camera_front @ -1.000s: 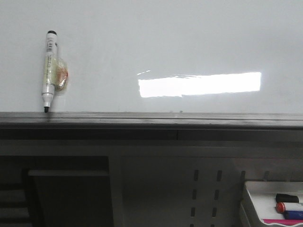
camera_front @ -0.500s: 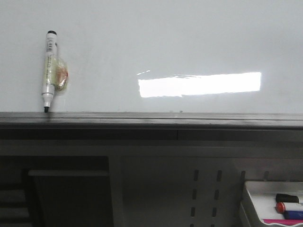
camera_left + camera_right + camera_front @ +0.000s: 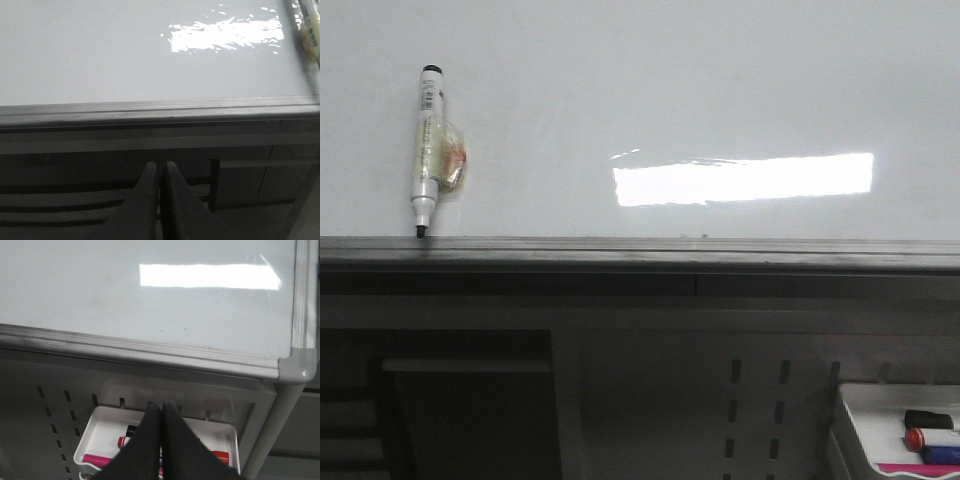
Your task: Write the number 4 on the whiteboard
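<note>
The left gripper [image 3: 160, 172] has its two fingers pressed together with nothing between them, low in the left wrist frame below the whiteboard's [image 3: 125, 55] grey edge rail [image 3: 150, 110]. The right gripper [image 3: 161, 412] is likewise closed and empty, its fingers over a small white tray [image 3: 100, 432] holding markers [image 3: 95, 459]. In the front view neither arm shows; the whiteboard fills the upper half of the frame, blank, with no number 4 drawn on it. A black-tipped marker [image 3: 424, 150] lies on the board at the upper left, tip touching the rail, and a bright rectangular reflection [image 3: 742, 179] sits right of centre.
</note>
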`<move>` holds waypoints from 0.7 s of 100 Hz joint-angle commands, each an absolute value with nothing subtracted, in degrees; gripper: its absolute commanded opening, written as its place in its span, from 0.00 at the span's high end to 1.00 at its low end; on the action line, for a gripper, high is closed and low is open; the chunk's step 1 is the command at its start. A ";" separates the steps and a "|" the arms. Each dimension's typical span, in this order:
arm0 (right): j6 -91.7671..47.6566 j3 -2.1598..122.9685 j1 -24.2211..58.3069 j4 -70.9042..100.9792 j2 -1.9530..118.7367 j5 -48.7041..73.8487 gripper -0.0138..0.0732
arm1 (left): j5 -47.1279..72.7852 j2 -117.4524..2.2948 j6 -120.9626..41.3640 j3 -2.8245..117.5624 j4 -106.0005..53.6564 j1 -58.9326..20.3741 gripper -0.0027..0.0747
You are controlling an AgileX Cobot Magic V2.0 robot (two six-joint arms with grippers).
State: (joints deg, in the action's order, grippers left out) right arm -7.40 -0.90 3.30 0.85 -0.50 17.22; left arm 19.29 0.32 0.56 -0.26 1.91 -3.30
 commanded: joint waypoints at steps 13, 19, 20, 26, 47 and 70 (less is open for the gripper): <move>-7.57 -1.95 2.89 0.30 -1.46 4.76 0.92 | 15.21 1.70 0.73 -2.17 1.94 -3.23 0.99; -7.57 -1.95 2.89 0.41 -1.46 4.05 0.92 | 15.21 1.70 0.73 -2.17 1.94 -3.23 0.99; -7.57 -1.95 2.89 0.48 -1.46 4.05 0.92 | 15.21 1.70 0.73 -2.17 1.94 -3.23 0.99; -7.57 -1.95 2.89 0.66 -1.46 4.30 0.92 | 15.21 1.70 0.73 -2.17 1.94 -3.23 0.99; -7.57 -1.95 2.89 1.01 -1.46 1.35 0.92 | 13.97 1.70 0.73 -2.17 1.69 -3.23 0.99; -7.57 1.03 2.89 6.29 0.53 8.97 0.92 | 9.84 1.58 1.15 -1.76 -5.19 -3.23 0.99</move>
